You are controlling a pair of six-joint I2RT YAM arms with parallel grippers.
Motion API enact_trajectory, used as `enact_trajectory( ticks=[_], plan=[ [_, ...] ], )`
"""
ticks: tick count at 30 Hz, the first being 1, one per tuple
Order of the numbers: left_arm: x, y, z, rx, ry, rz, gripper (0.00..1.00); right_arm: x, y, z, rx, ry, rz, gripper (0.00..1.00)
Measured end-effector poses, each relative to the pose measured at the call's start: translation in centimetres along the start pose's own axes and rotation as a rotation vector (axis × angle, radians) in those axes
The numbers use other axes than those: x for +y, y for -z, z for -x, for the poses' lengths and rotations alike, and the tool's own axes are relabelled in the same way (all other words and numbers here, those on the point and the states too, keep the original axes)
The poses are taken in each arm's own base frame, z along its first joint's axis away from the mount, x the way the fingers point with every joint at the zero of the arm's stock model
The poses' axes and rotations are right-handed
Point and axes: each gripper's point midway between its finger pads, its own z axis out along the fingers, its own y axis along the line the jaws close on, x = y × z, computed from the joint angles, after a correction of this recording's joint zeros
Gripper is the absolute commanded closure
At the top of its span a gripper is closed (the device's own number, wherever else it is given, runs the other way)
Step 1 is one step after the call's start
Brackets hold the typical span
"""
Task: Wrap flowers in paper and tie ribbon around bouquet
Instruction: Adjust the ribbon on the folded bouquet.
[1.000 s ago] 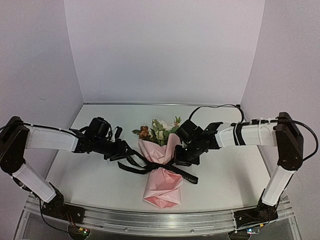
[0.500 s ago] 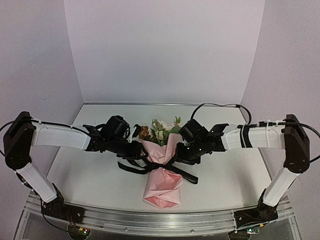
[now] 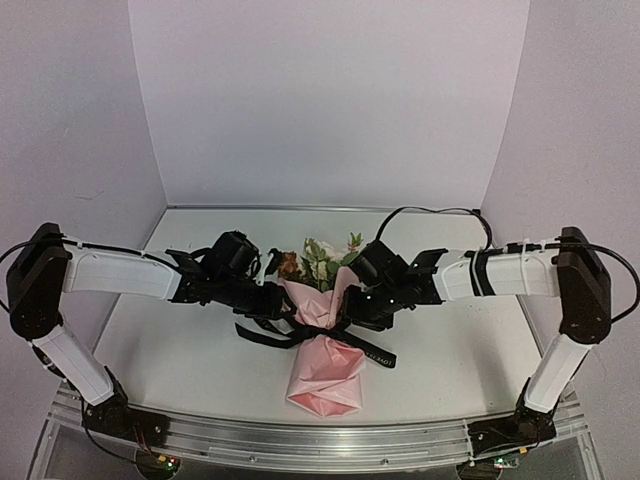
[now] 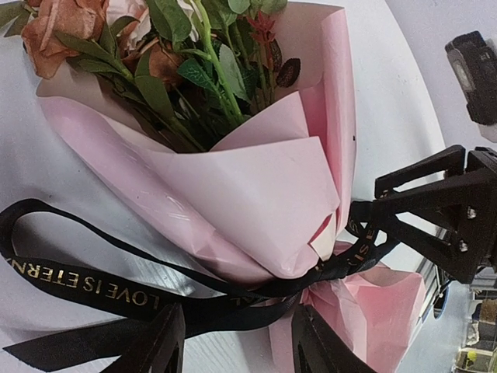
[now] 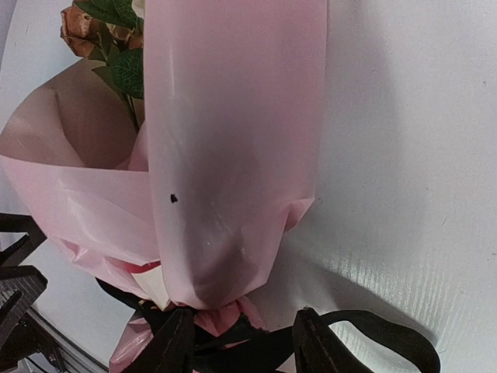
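The bouquet lies mid-table, blooms toward the back wall. Its flowers poke out of the pale-pink paper cone. A black ribbon with lettering circles the cone's pinched waist, its tails trailing left and right on the table. My left gripper stands open at the waist's left side, with ribbon strands lying loose between its jaws. My right gripper is open on the right side, straddling the waist and ribbon. Its fingers show in the left wrist view.
The white table is walled in pale purple on three sides. A metal rail runs along the near edge by both arm bases. A black cable loops behind the right arm.
My left arm has swung right, up to the bouquet's waist. My right gripper has stayed open and edged slightly left. The bouquet has stayed in place.
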Motion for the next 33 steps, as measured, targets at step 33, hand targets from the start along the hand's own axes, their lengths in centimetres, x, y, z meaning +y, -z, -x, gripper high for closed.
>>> enact_trajectory(
  ticks=[33],
  plan=[
    [-5.7,-3.5,-0.9,0.063,-0.418,-0.073,0.53,0.1,0.9,0.1,-0.023,-0.019,0.034,1.00]
  ],
)
